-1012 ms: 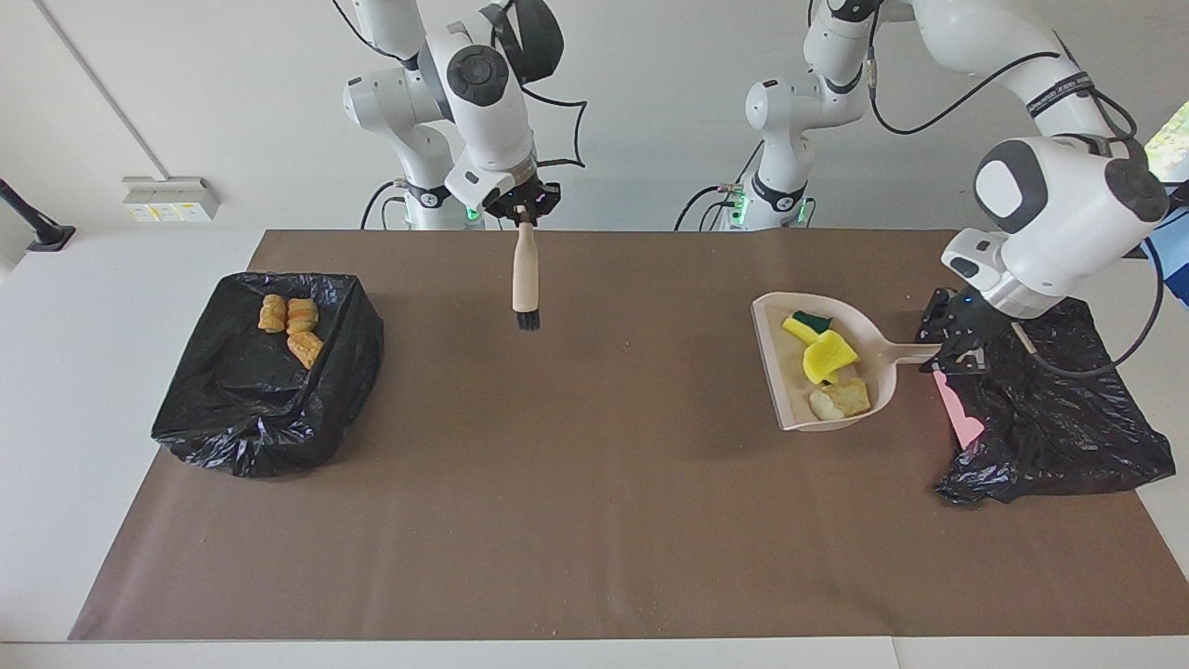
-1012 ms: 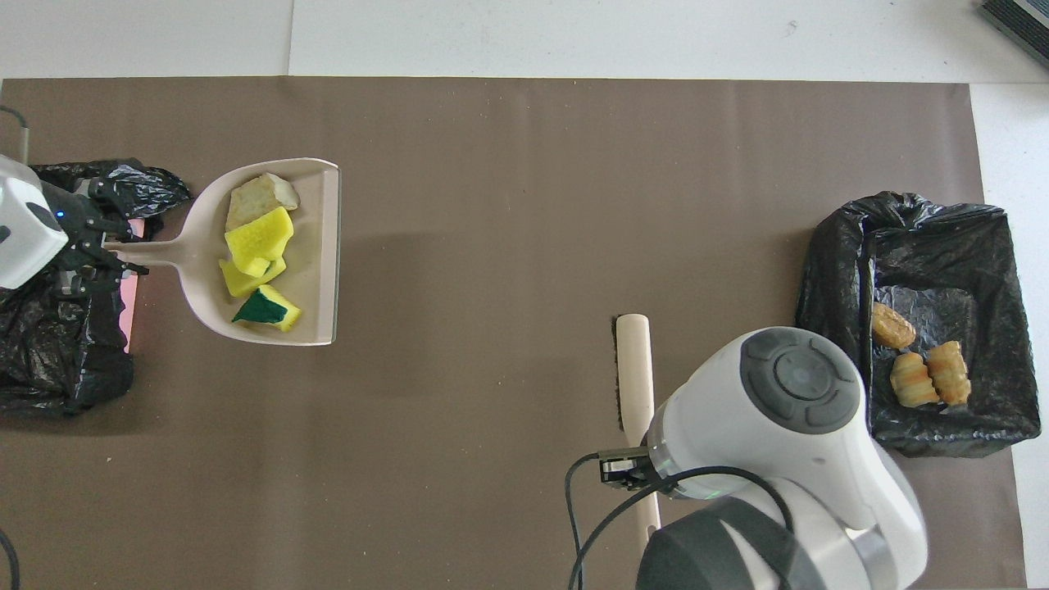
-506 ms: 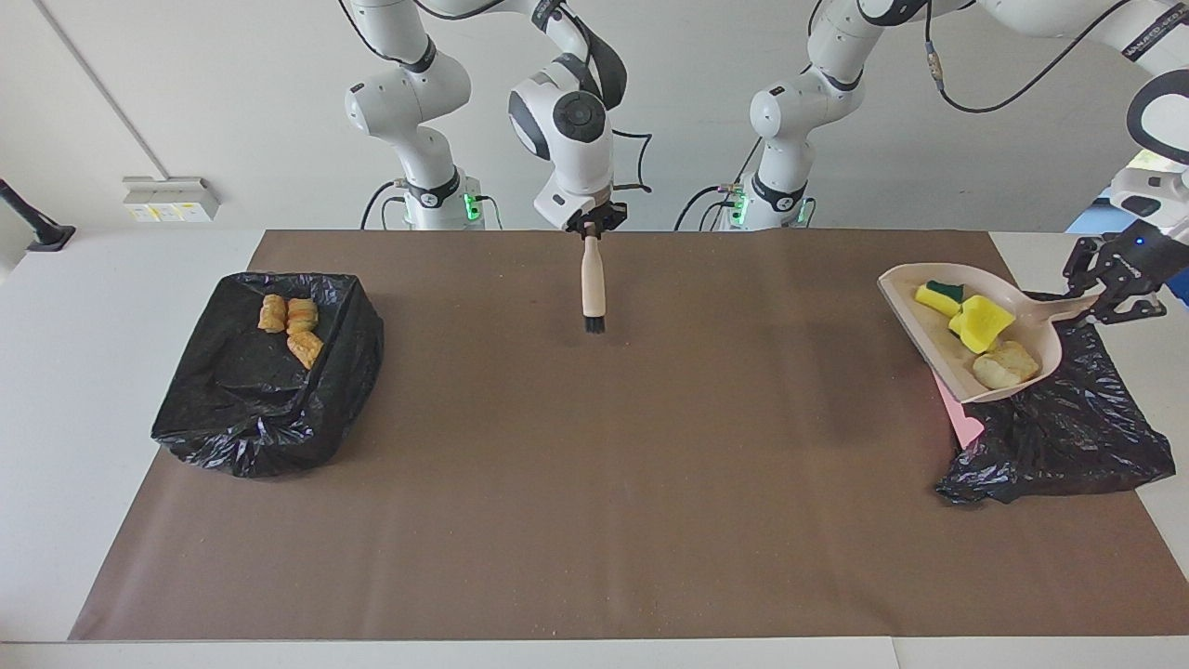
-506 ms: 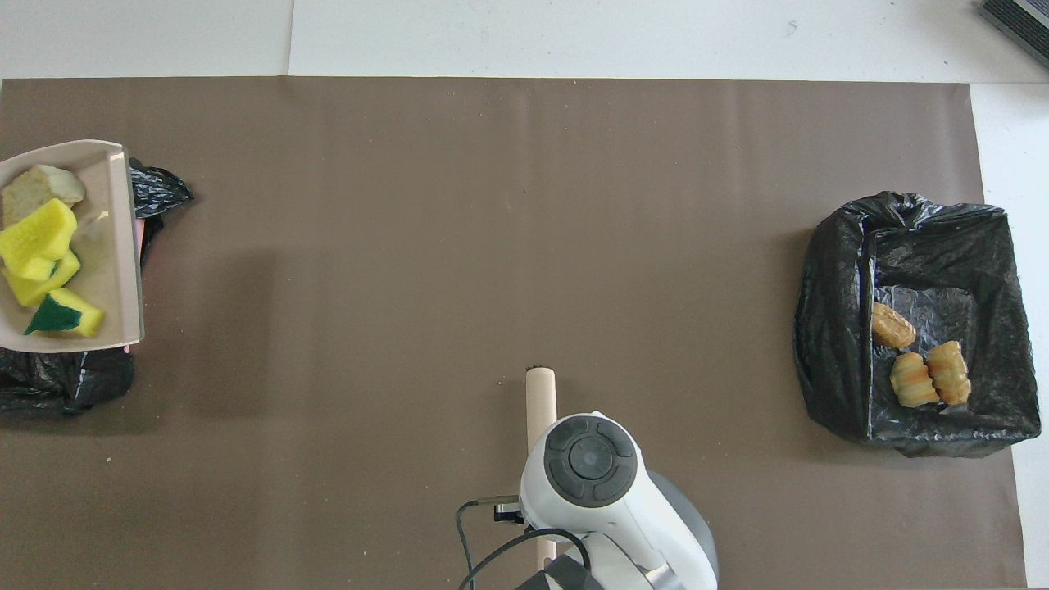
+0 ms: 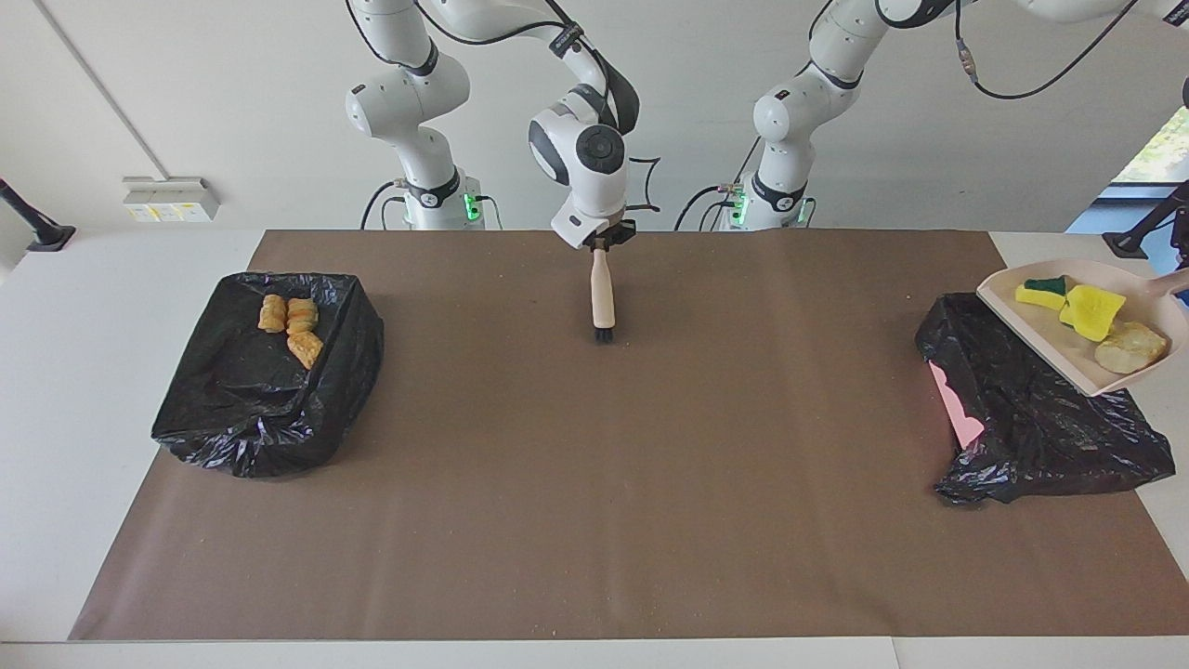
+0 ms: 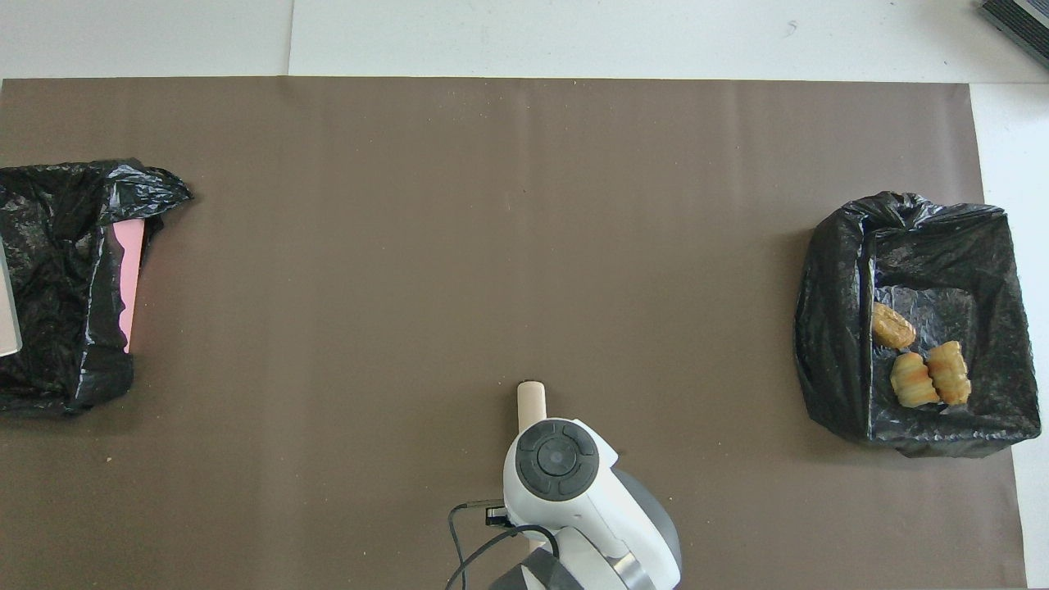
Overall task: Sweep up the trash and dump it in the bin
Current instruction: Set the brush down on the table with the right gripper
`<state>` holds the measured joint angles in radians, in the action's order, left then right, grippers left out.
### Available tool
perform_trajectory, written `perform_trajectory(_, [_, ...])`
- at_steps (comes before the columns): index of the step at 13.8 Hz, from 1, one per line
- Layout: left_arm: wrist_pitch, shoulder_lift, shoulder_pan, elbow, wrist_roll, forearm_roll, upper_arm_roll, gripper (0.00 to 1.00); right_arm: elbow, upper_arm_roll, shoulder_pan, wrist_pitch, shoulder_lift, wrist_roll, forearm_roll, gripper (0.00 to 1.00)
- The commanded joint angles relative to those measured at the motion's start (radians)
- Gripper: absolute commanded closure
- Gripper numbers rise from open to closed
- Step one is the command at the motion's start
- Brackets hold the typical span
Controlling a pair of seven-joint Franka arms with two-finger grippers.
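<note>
A pale dustpan [image 5: 1068, 334] hangs tilted in the air over the black-bagged bin [image 5: 1040, 418] at the left arm's end of the table. In the pan lies the trash: a yellow sponge [image 5: 1094, 309], a green-backed sponge wedge [image 5: 1042, 292] and a beige chunk [image 5: 1129, 347]. The pan's handle runs out of the facing view, where my left gripper is out of sight. My right gripper [image 5: 602, 243] is shut on the handle of a wooden brush [image 5: 602, 297], which hangs bristles down over the middle of the mat. The overhead view shows only the brush's end [image 6: 531, 400].
A second black-bagged bin [image 6: 836, 328] stands at the right arm's end of the table, with three golden-brown pastry pieces [image 6: 918, 365] in it. The bin at the left arm's end shows a pink wall [image 6: 129, 279]. A brown mat [image 5: 594, 483] covers the table.
The left arm lifted the loaded dustpan off the mat and carried it out over the bin at its end. The right arm moved the brush toward the middle of the table.
</note>
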<state>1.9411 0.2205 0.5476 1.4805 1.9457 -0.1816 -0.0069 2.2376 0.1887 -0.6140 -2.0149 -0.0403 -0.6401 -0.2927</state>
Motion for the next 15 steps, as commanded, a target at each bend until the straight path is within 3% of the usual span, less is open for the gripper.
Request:
perform_trajectory(1, [0.061,0.017,0.005,-0.025,-0.019,-0.107,-0.004,1.00,0.043,-0.002,-0.015,-0.067,0.016,-0.015,-0.019,0.80])
perform_trajectory(2, [0.073,0.029,0.005,-0.029,-0.040,-0.139,0.001,1.00,0.046,-0.002,-0.015,-0.068,0.016,-0.010,-0.019,0.74])
perform_trajectory(3, [0.100,0.033,0.002,-0.028,-0.068,-0.191,0.005,1.00,0.053,-0.002,-0.015,-0.073,0.014,-0.009,-0.019,0.60])
perform_trajectory(5, [0.125,0.031,-0.008,-0.025,-0.149,-0.313,0.005,1.00,0.047,-0.002,-0.016,-0.073,0.011,-0.006,-0.017,0.04])
perform_trajectory(6, [0.127,0.030,-0.008,-0.025,-0.196,-0.353,0.005,1.00,0.028,-0.002,-0.015,-0.073,-0.003,-0.004,-0.005,0.00])
perform_trajectory(10, [0.127,0.022,-0.015,-0.011,-0.217,-0.450,0.005,1.00,-0.074,-0.011,0.043,-0.071,-0.021,0.000,0.051,0.00])
perform_trajectory(15, [0.136,0.017,-0.032,0.000,-0.272,-0.567,0.005,1.00,-0.231,-0.009,0.239,-0.059,-0.016,0.066,0.203,0.00])
